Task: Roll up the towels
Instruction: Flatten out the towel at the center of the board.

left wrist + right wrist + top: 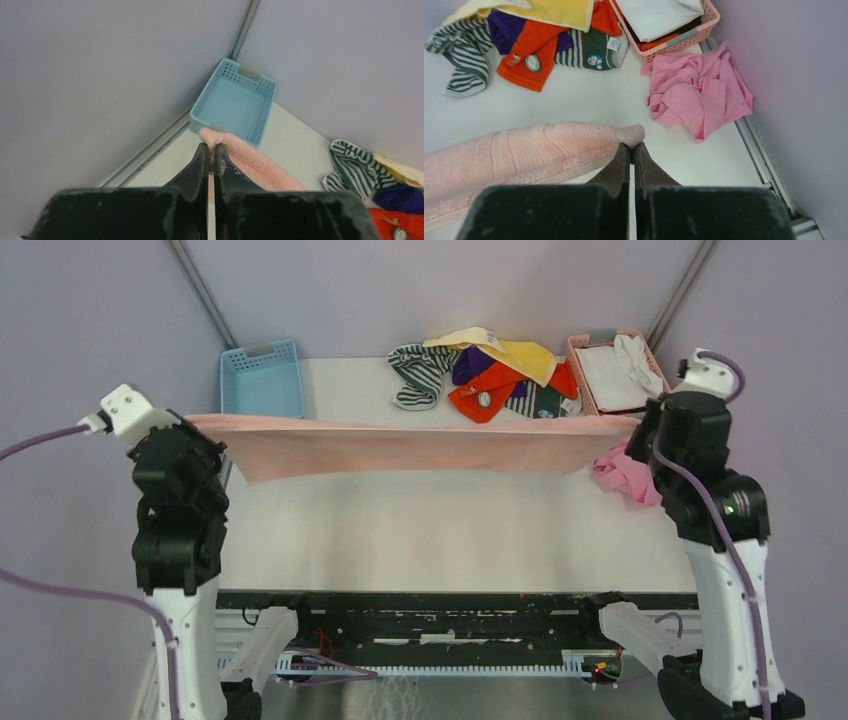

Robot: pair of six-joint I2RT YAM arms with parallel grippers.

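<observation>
The left claw (210,148) and right claw (632,146) each pinch one end of the light pink terry towel (410,448), stretched between them above the white tabletop (450,530).

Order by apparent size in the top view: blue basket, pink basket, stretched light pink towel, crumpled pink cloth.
1. stretched light pink towel
2. blue basket and pink basket, alike
3. crumpled pink cloth, partly behind the right arm

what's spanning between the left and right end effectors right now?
A light pink towel, stretched straight; the left end effector and the right end effector each pinch one end. The top view shows the whole span.
</observation>
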